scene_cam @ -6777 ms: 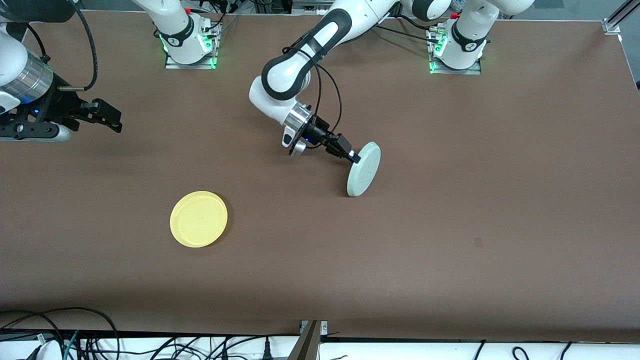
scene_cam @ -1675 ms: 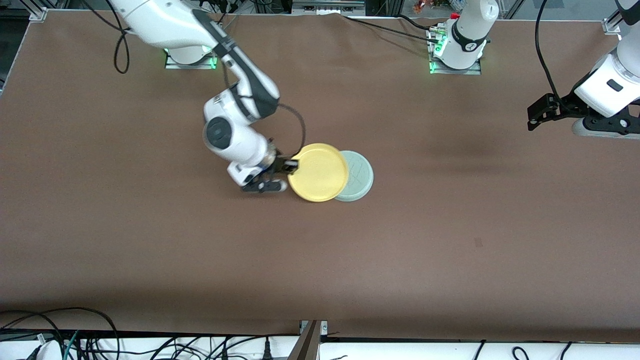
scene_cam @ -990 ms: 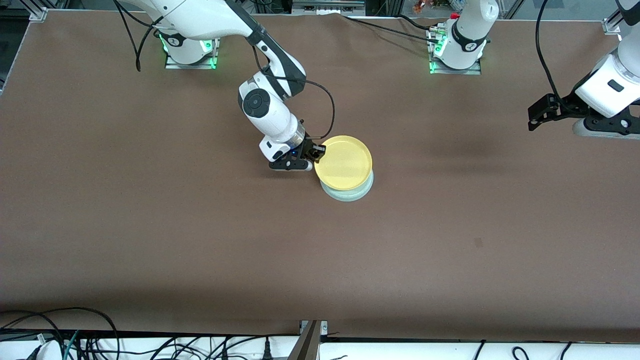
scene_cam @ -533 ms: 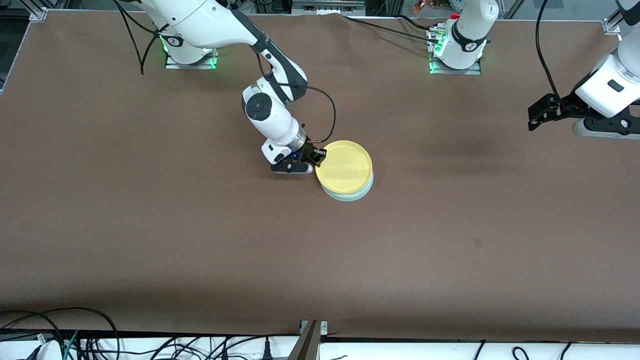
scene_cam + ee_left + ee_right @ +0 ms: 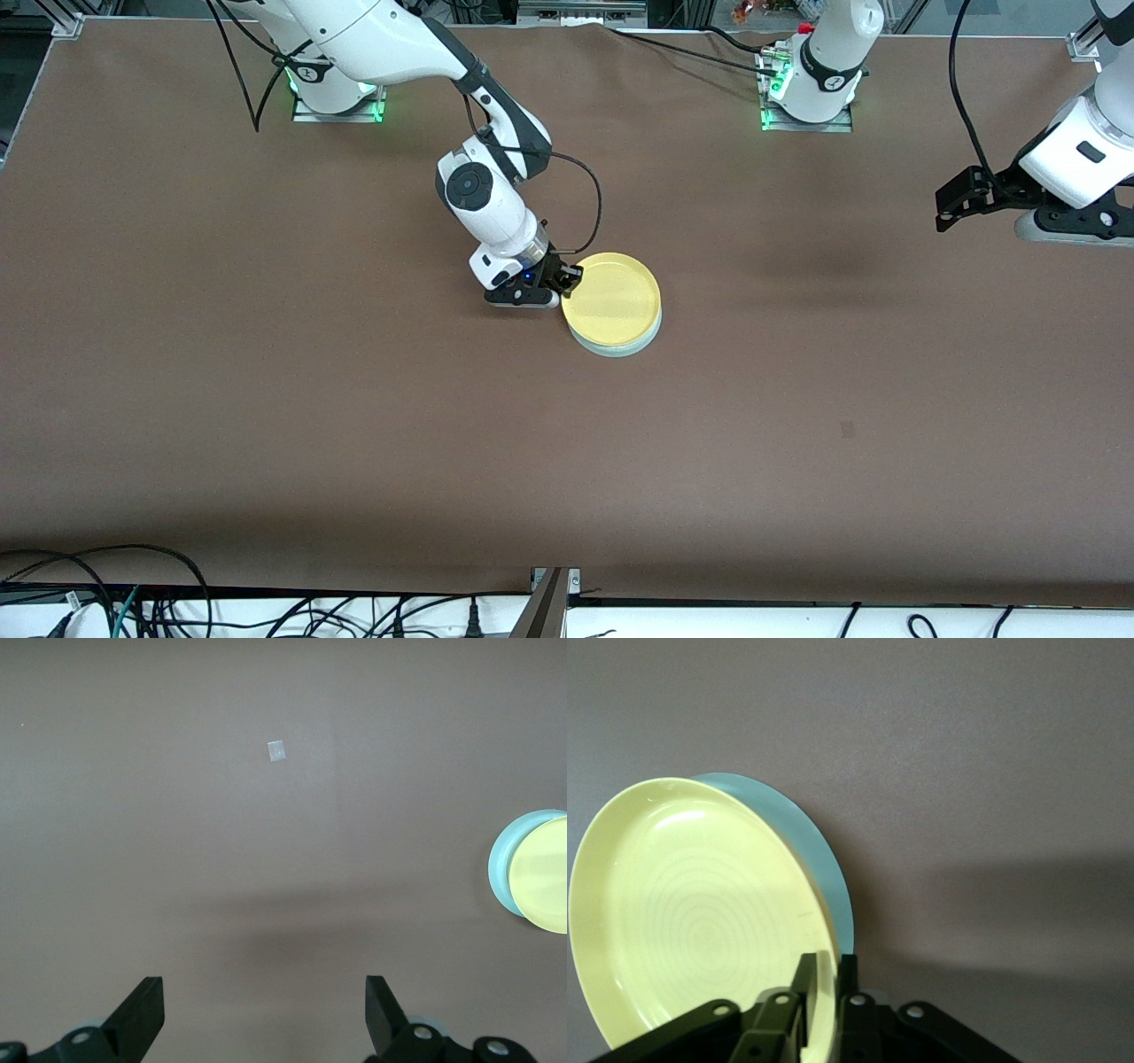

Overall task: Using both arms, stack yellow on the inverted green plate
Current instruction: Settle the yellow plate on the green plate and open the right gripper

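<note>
Brown matting covers the long bench (image 5: 797, 425) in front of you, and at its middle sits the round, shallow bright yellow plate (image 5: 611, 299), rim up, resting on the round pale mint-green plate (image 5: 620, 346). Only a thin crescent of the green one shows at the edge nearer the front camera, so the two look closely centred.

At the yellow plate's rim, on the side toward the right arm's end of the bench, your right end effector (image 5: 567, 277) has one finger inside the rim and one outside; the right wrist view shows the fingers (image 5: 804, 992) straddling the rim with hardly any gap, so whether they pinch it or have begun letting go I cannot tell. The step in hand reads as the release. Spread the fingers fully before you move, then lift straight up and clear; any sideways drag could slide the yellow plate off centre.

Your left end effector (image 5: 952, 202) waits spread wide, empty, high over the left arm's end of the bench.

Count: one yellow plate, one green plate, two arms, and one small pale mark (image 5: 276, 751) on the matting.
</note>
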